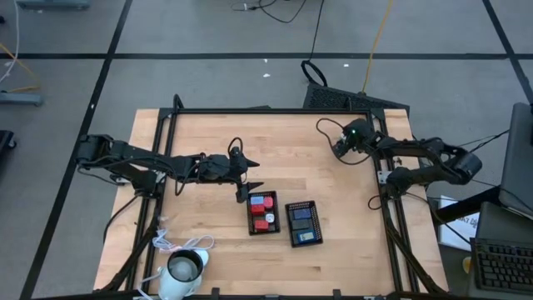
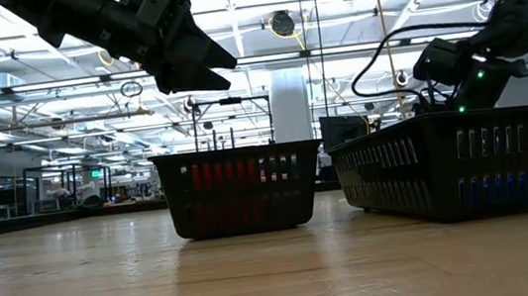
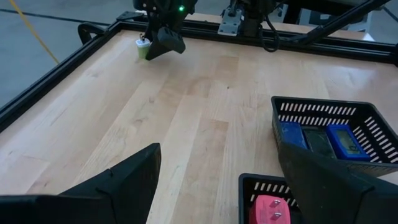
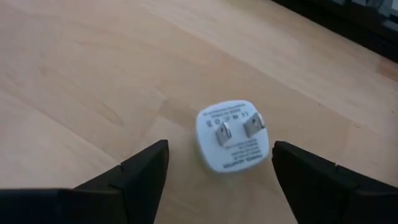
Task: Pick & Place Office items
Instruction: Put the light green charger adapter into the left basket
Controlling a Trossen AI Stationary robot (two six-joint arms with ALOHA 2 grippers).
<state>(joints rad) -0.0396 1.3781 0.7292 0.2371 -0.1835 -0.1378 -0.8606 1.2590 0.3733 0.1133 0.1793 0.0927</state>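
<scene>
Counter (image 1: 208, 142): pale wood planks with visible grain, framed by a black metal rail; much bare surface was seen across its far half and along the left side.
Left tray (image 1: 264, 212): black, rectangular, slotted plastic walls; red blocks (image 1: 264, 210), a light blue one and one small pale piece were seen packed inside. In the left wrist view one pink-red plug (image 3: 268, 210) with two metal prongs was seen in its corner.
Right tray (image 1: 304, 223): same black slotted make, set just beside the left tray and slightly skewed; dark blue blocks (image 3: 291, 135) and a lighter blue one (image 3: 343, 140) were held in it.
White plug (image 4: 229, 134): rounded-square white body, smooth, two metal prongs pointing up; it was seen lying on bare wood near the counter's far right corner, well apart from both trays.
Right claw (image 4: 219, 167): dark wedge fingers were held wide, straddling the white plug without touching it; nothing was gripped.
Left claw (image 3: 217, 180): fingers were spread wide and empty, raised above the counter just beyond the left tray's far end.
White cup (image 1: 185, 271): round, white, with a loose pale cord (image 1: 179, 246), placed at the near left edge.
Edges: open wood was left between the trays and the near rail, and around the plug.
</scene>
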